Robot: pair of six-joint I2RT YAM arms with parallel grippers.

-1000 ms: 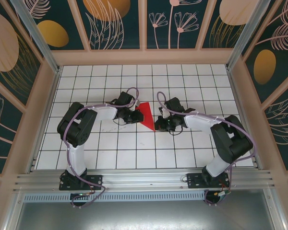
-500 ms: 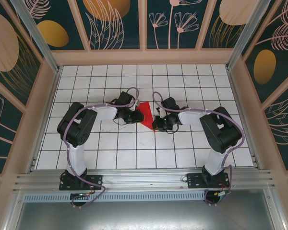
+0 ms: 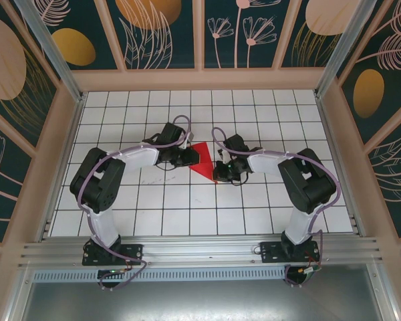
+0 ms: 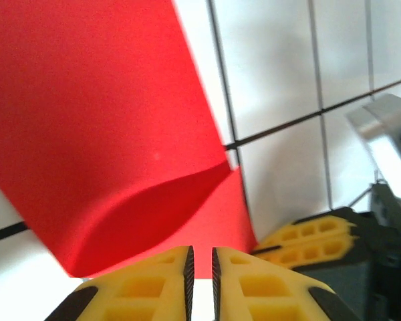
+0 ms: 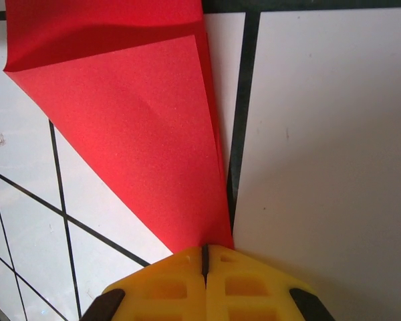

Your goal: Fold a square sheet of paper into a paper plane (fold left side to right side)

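Red paper (image 3: pixel 202 162), partly folded, narrowing to a point, on the counter (image 3: pixel 187 214) between the arms | both arms elbow-bent, wrists turned inward and low | left gripper (image 4: pixel 200 254): narrow slit, paper edge at its tips, grip unclear | right gripper (image 5: pixel 204 253): pinched closed on the paper's point | overhead: long strip with one pointed end; left wrist: flap curling up

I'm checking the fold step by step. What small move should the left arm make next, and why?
Probably ease the raised flap rightward over the layer below. The right gripper is shut on the tip of the paper, anchoring it; one layer curls up at the left gripper, not yet flat. Whether that gripper grips it is unclear.
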